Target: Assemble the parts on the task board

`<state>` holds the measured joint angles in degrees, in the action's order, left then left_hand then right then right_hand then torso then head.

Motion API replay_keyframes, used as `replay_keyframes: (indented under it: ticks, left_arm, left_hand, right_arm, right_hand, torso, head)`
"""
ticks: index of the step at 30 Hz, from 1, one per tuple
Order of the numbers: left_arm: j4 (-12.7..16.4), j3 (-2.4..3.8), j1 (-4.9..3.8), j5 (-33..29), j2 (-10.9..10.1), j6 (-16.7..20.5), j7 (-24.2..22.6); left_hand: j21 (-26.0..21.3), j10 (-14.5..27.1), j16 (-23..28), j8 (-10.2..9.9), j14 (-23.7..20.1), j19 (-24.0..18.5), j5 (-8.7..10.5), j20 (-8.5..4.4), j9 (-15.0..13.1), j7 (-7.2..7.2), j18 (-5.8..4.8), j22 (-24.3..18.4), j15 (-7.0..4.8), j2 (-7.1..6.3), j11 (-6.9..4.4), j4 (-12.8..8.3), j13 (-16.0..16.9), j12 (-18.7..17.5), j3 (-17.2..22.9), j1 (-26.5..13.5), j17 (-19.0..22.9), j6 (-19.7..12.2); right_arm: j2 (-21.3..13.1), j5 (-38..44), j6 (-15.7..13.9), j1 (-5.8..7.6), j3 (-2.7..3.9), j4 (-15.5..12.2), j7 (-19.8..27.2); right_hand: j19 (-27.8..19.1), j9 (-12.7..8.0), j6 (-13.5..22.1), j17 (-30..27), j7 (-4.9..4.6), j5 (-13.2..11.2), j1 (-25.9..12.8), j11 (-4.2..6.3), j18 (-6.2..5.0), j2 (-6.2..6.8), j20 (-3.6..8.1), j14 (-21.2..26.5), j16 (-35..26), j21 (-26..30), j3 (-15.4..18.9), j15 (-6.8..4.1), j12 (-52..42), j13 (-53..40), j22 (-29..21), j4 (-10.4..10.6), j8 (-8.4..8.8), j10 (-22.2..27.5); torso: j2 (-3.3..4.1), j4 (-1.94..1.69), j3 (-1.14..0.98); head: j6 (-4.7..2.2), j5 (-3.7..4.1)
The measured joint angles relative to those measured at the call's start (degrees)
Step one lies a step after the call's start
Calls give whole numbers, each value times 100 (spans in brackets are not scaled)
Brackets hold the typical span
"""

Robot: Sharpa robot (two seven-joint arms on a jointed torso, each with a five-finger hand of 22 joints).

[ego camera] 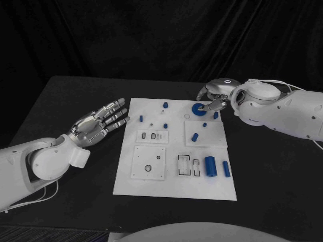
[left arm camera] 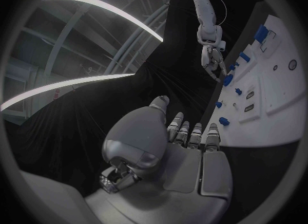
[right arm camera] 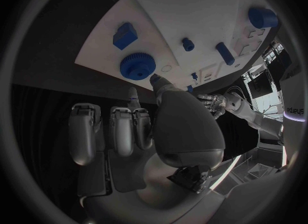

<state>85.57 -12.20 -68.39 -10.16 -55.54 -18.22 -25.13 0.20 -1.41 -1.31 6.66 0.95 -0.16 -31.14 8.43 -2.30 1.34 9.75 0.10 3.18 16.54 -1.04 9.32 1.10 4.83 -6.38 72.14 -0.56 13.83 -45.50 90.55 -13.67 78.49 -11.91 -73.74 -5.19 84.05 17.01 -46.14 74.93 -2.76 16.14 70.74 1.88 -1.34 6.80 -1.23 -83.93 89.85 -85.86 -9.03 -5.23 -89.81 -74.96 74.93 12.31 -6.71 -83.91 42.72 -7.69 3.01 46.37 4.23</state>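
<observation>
While the blue gear [ego camera: 198,108] sits near the task board's [ego camera: 176,189] far edge, I see my right hand [ego camera: 214,98] just beside it, fingers apart, holding nothing. My left hand [ego camera: 100,122] hovers flat and spread over the desk [ego camera: 278,176] beside the board.

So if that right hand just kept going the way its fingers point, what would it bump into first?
Probably the blue gear on the white board: the right hand already has its fingertips beside it, though whether they touch is unclear.
</observation>
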Motion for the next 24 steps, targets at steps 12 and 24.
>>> replay_keyframes:
  ticks: [12,24]
  left_arm:
    - [-7,0,0,0,11,-10,1]
    - [-47,0,0,0,25,-26,8]
  left_hand:
    - [0,0,0,0,-21,21,-21,21,0,0,0,-3,21,0,0,-17,0,0,17,0,1,0]
    - [0,0,0,0,-22,20,-21,20,0,0,0,-5,21,0,0,-33,0,0,33,0,2,0]
  right_arm:
    - [16,-4,60,-50,0,43,-27]
    - [19,-6,106,-111,2,77,-36]
  right_hand:
    - [-2,210,-34,-1,-71,-249,13,-64,0,13,-62,-6,0,0,32,71,0,1,-1,-32,-156,-20]
    - [-1,464,-33,-1,-111,-213,13,-85,0,13,-104,-1,0,46,64,106,0,1,-1,-63,-451,1]
  torso:
    - [-3,12,0]
    - [-2,12,-2]
  head:
    - [-18,-23]
    - [5,-9]
